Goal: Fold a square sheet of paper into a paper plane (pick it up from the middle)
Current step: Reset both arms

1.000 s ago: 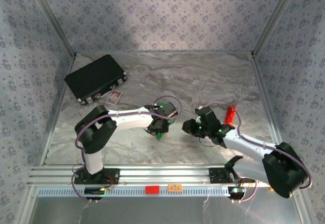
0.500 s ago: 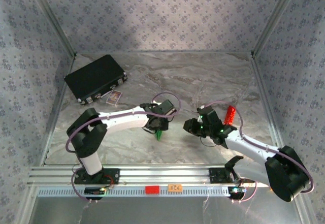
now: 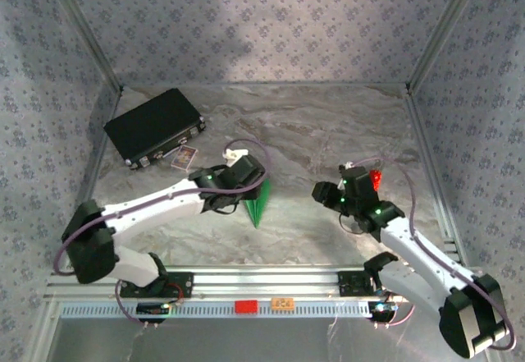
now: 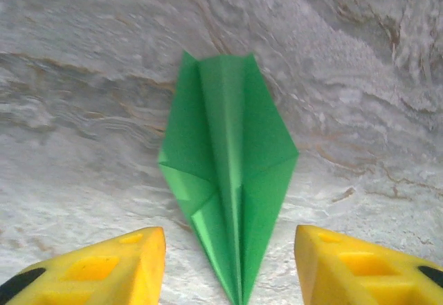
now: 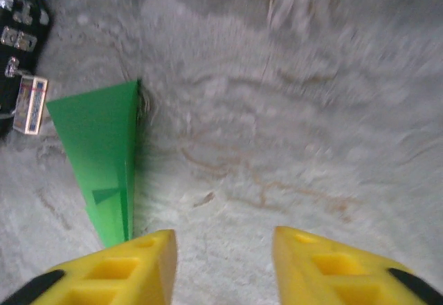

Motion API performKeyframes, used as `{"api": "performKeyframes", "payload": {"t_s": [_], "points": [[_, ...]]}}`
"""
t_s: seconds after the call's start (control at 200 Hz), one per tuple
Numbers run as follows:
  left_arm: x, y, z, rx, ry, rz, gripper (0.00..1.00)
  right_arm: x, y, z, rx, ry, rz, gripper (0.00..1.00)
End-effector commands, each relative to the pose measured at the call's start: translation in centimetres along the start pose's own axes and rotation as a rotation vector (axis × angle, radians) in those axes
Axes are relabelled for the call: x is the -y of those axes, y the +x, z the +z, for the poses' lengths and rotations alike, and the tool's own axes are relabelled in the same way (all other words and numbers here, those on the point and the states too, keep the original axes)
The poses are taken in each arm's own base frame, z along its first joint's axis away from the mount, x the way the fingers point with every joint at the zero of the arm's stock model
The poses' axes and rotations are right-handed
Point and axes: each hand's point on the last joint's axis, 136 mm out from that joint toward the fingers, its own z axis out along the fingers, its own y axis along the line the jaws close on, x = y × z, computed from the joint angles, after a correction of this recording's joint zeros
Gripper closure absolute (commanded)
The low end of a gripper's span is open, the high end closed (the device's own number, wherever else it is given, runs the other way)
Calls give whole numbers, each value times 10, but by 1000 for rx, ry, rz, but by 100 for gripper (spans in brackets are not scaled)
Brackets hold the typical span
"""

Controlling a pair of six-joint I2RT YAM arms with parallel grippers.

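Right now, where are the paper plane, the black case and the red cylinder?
paper plane (image 4: pixel 228 173): left wrist view, on its centre crease.
black case (image 3: pixel 154 124): top external view, middle of its lid.
red cylinder (image 3: pixel 376 178): top external view, its visible end.

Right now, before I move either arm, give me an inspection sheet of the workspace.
Surface: grey marbled tabletop, no damage seen.
Job's things: bright-green folded paper plane lying flat, nose toward the arms.
Clutter: black rectangular case and small card far left; small red cylinder at right.
Claws: left claw open, raised well above the plane, not gripping; right claw open, empty, plane to its left.
Cables: purple cable looped at left wrist.
Surroundings: patterned grey walls; metal rail at near edge.
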Motion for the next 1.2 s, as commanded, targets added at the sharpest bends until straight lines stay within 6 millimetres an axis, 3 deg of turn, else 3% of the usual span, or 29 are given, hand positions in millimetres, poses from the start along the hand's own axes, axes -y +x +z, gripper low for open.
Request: {"api": "performKeyframes", "payload": {"t_s": [0.0,0.17,0.27,0.38,0.52,0.65,0.755,0.879,1.014,1.194], "points": [[-31,-13,-7,84,-55,-8,47,19,-29,-22,126,135,-79,47],[-68,-24,-16,156,-67,-28,41,37,-70,-49,306,303,-172,29],[-95,-30,-19,209,-98,-37,30,49,-90,-57,378,427,-268,25],[-132,-36,-22,252,-164,-77,22,65,-101,-48,398,530,-417,20],[-176,-45,-28,305,-259,-100,14,97,-110,-37,392,664,-448,18],[-216,-55,-30,371,-380,-77,6,118,-117,-21,404,666,-458,18],[-244,-64,-29,408,-463,-101,0,120,-123,-11,424,597,-458,18],[-264,-69,-17,446,-514,-123,0,127,-128,2,453,563,-478,18],[-268,-84,-10,466,-546,-23,0,117,-136,14,467,499,-541,18],[-275,-81,17,528,-505,14,0,115,-146,18,512,442,-575,18]]}}
